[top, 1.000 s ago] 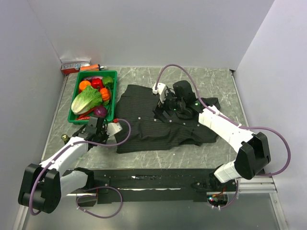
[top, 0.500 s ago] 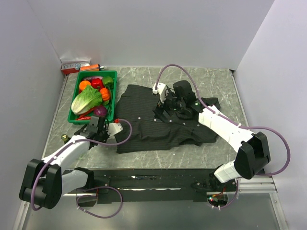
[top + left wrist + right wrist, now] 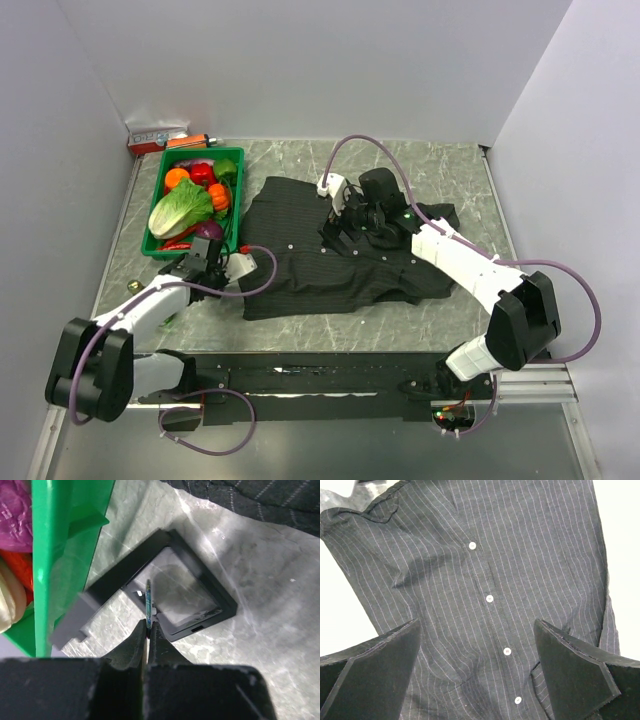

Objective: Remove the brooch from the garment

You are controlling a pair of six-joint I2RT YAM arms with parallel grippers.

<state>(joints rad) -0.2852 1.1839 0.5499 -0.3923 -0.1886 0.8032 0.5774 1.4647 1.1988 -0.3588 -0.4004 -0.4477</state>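
The garment [image 3: 300,262] is a dark pinstriped shirt spread on the table, with its pale buttons in the right wrist view [image 3: 520,555] and a corner in the left wrist view [image 3: 260,495]. My left gripper [image 3: 205,262] [image 3: 148,625] is shut on a thin small piece seen edge-on, the brooch [image 3: 148,599]. It holds the brooch just above a small open black box [image 3: 220,592] beside the green basket. My right gripper [image 3: 338,235] [image 3: 476,625] is open and empty, hovering over the shirt's button strip. No red piece shows on the cloth.
A green basket [image 3: 228,215] [image 3: 50,555] of toy vegetables stands at the left, close to my left gripper. A red and white box [image 3: 155,136] lies at the back left corner. A small brass-coloured object [image 3: 133,287] lies near the left edge.
My left forearm has shifted slightly and the gripper has hardly moved. The right arm has hardly moved.
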